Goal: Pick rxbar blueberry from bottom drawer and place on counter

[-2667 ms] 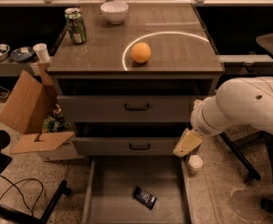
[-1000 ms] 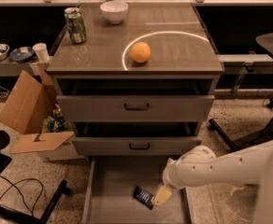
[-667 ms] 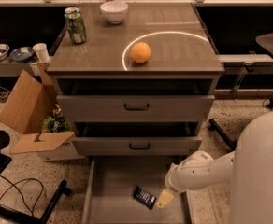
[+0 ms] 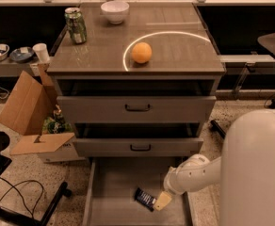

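From my seat I see the bottom drawer (image 4: 114,185) pulled fully out at the foot of the cabinet, its plain grey floor showing. The rxbar blueberry (image 4: 145,198) lies flat on that floor, near the middle of the drawer, turned at an angle to the drawer walls. The gripper (image 4: 163,200) is down inside the drawer just beside the bar's right end, its tan tip touching or almost touching the wrapper. It is open and has no hold on the bar. The white arm (image 4: 192,173) reaches in from the right over the drawer's side wall, and the robot's large white body (image 4: 257,168) fills the lower right corner of my view.

Above, the two upper drawers (image 4: 137,108) with black handles both stand a little way out. On the worktop (image 4: 184,55) an orange (image 4: 141,52) sits near the front, on the bright ring of reflected light. A white bowl (image 4: 115,11) stands at the back and a green can (image 4: 75,25) stands upright at the back left. An open cardboard box (image 4: 27,105) rests on the floor to the left of the cabinet.
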Available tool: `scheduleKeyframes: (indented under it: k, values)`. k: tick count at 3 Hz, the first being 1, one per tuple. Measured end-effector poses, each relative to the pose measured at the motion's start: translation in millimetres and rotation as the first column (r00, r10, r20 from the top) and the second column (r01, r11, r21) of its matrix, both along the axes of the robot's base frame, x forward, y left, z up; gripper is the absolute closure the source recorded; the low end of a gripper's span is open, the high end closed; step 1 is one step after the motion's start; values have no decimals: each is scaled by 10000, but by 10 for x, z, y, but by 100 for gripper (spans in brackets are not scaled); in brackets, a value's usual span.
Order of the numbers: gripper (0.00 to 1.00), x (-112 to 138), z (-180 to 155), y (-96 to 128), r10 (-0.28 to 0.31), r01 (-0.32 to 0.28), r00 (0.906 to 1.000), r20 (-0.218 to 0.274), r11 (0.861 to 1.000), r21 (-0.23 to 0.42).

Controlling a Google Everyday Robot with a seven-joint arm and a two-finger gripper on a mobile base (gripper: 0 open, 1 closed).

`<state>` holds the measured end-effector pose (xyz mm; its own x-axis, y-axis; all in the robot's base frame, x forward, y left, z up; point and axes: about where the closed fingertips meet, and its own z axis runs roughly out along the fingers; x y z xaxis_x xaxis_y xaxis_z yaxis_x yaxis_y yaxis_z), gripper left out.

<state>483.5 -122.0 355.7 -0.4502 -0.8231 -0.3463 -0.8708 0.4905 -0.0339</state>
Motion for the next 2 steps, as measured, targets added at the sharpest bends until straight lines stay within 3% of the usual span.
scheduleKeyframes:
  k: [2]
  values:
    - [0,459,-1111,232,-456,430,9987,223,9935,1057]
